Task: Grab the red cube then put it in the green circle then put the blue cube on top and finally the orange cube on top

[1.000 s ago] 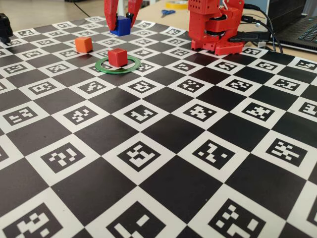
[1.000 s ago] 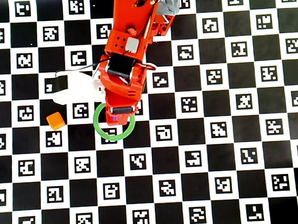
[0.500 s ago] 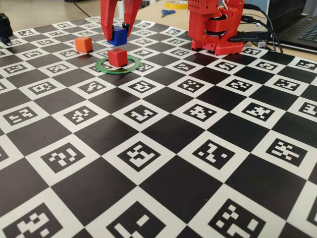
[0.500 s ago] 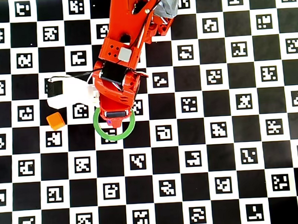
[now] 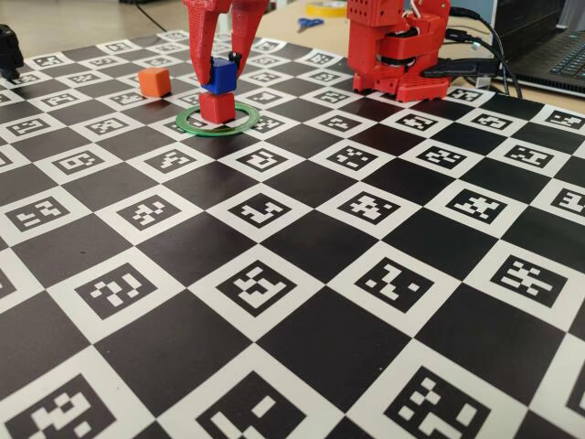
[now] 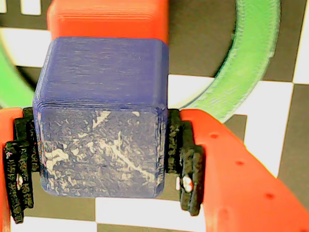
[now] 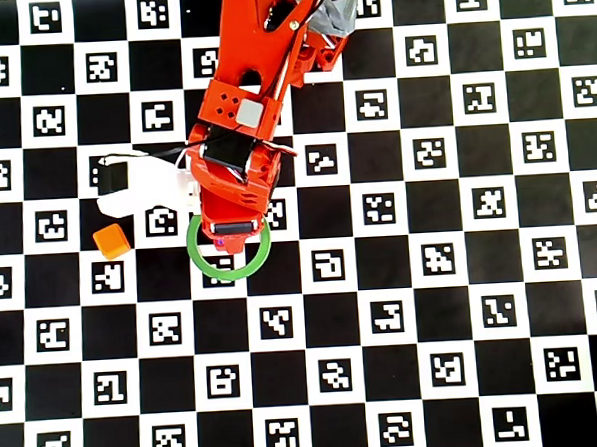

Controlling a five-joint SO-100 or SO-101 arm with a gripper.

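Fingers (image 6: 104, 193) of mine are clamped on the blue cube (image 5: 219, 75), one black pad (image 6: 186, 159) pressed to each side. It sits right above the red cube (image 5: 218, 107), which stands inside the green circle (image 5: 241, 124); whether the two cubes touch I cannot tell. Orange cube (image 5: 154, 81) rests on the bench, left of the circle in the fixed view.

Blue cube (image 5: 219, 75) sits atop red cube (image 5: 218, 106) inside green circle (image 5: 239, 124); orange cube (image 5: 154, 81) apart.
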